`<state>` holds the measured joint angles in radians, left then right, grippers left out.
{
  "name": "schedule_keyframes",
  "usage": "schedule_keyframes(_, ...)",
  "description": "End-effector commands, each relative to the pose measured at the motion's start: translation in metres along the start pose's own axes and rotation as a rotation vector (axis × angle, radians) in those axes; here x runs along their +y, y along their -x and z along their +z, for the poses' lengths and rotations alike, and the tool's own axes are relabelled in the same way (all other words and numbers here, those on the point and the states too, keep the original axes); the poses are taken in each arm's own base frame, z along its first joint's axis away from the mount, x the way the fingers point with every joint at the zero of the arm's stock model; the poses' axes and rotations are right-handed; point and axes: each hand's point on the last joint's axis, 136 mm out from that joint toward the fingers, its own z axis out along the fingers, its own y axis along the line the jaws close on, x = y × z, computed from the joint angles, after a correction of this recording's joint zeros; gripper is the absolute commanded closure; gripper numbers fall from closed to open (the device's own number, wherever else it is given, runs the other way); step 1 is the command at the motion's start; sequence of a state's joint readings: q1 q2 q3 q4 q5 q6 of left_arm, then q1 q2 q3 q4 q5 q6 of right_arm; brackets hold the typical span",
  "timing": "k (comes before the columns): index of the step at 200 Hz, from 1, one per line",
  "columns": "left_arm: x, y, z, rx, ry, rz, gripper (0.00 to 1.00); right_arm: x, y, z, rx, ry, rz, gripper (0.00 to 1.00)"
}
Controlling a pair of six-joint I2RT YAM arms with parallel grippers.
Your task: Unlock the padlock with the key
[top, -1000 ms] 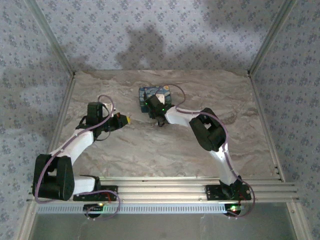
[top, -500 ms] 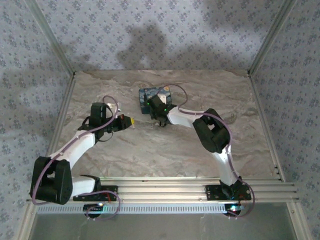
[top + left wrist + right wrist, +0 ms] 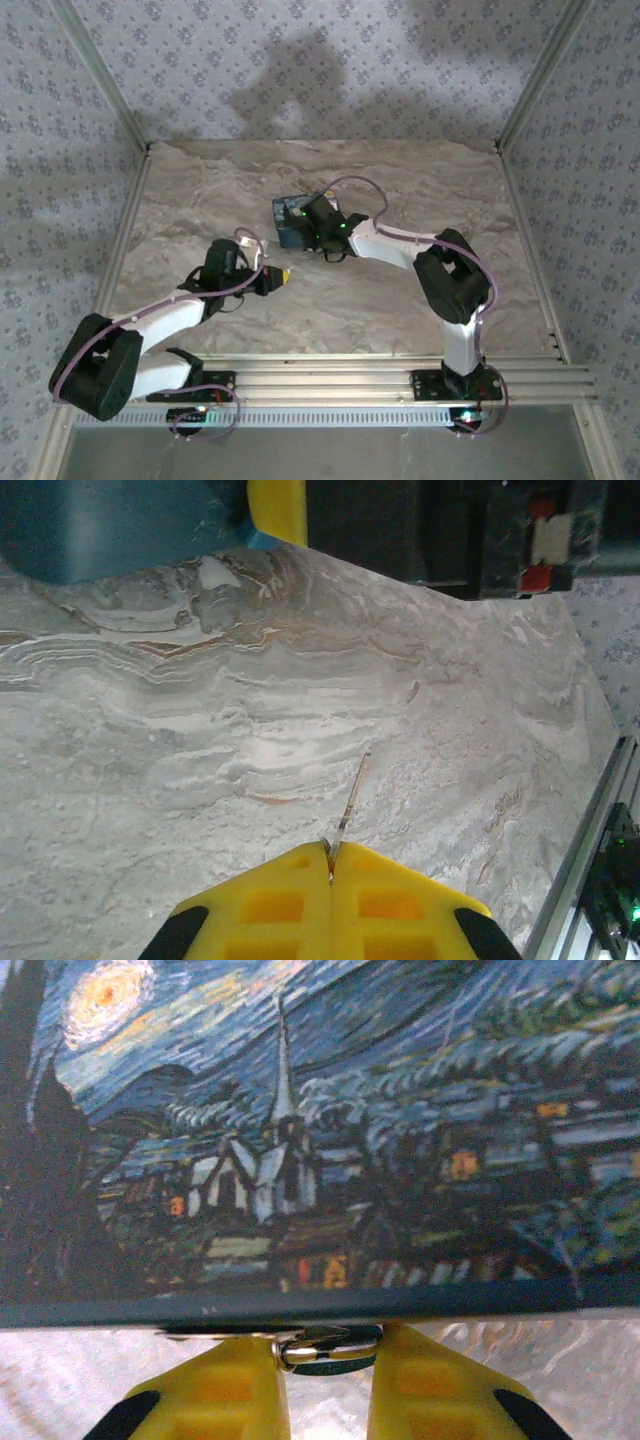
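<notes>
Steel key sat clamped in my left gripper; right gripper pinched the padlock. Insertion pending, I judged: key needed lining up.

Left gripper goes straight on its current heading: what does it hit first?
Judging by the left wrist view, the left gripper and its key aim over bare table at the right arm's black wrist, likely first contact; depth unclear.

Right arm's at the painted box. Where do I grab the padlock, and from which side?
Take the padlock by its two ends, coming straight at the box's front edge. It juts out under that edge, wider than tall, so only its ends look free. The right gripper flanks it that way.
</notes>
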<state>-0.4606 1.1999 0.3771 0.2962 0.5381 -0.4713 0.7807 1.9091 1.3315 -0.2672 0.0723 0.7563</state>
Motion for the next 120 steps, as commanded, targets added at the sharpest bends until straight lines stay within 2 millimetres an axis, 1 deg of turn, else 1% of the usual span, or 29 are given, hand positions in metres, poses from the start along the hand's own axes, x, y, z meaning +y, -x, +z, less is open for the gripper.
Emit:
schedule_keyframes(1,-0.012,0.028,-0.003,-0.139,-0.038,0.097,1.0,0.024,0.007,-0.027,0.01,0.117,0.059,1.0)
schedule_keyframes(24,-0.015,0.03,-0.001,-0.161,-0.064,0.144,1.0,0.031,0.004,-0.035,0.064,0.176,0.075,1.0)
schedule_keyframes(61,-0.015,0.028,0.012,-0.157,-0.115,0.173,1.0,0.036,-0.001,-0.043,0.157,0.259,0.128,1.0)
schedule_keyframes(86,-0.01,0.029,0.019,-0.157,-0.107,0.183,1.0,0.031,0.002,-0.05,0.159,0.271,0.158,1.0)
schedule_keyframes(120,-0.003,0.035,0.023,-0.181,-0.072,0.228,1.0,0.026,0.006,-0.056,0.159,0.3,0.221,1.0)
